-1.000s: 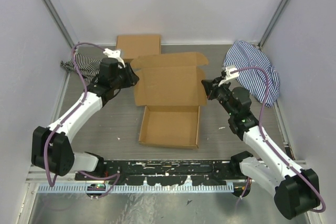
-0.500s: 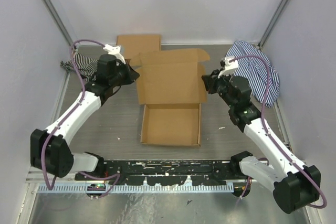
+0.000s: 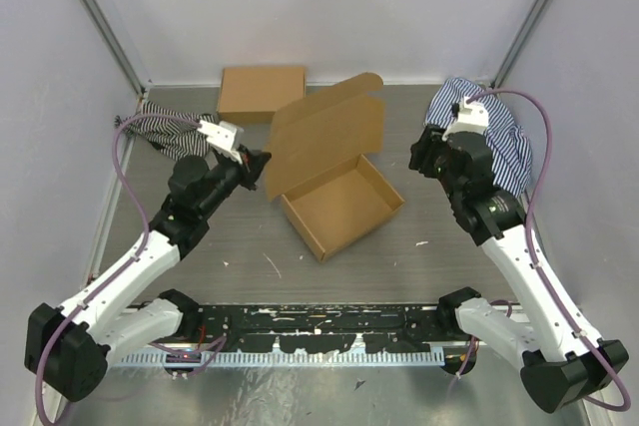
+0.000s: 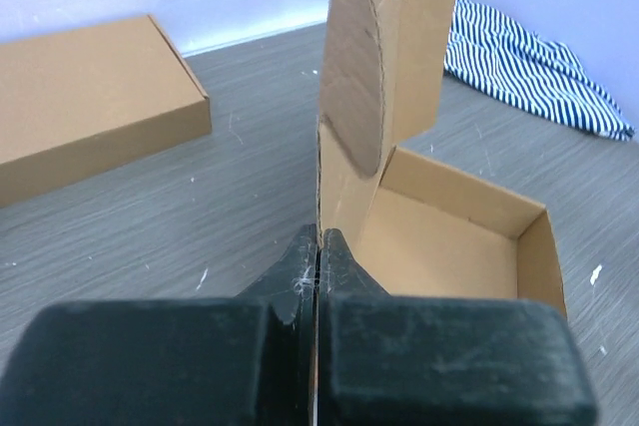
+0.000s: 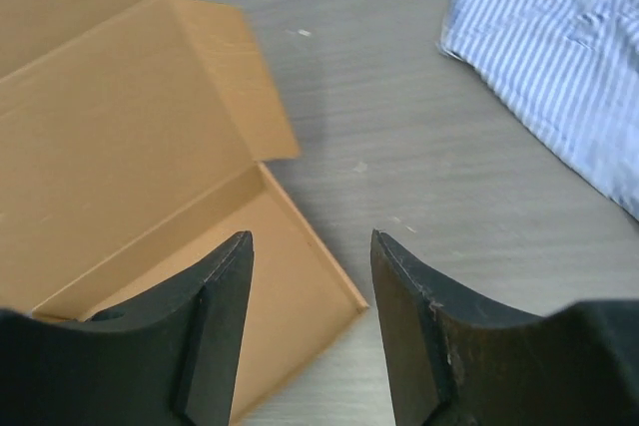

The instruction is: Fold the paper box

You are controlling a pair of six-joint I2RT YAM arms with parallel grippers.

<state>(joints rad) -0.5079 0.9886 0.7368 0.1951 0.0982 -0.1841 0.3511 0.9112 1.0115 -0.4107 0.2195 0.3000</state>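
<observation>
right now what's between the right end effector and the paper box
Only bare table separates the right end effector from the paper box, seen in the top view.

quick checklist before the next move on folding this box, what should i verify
1. Left hand gripping the paper box: ok, shut on a cardboard edge.
2. Right hand free: ok, open, holding nothing, apart from the box.
3. Lid closed: not ok, it stands up.
4. Lid's side flaps ready to tuck: cannot tell.
5. Second box out of the way: ok, apart, near the far wall.
</observation>
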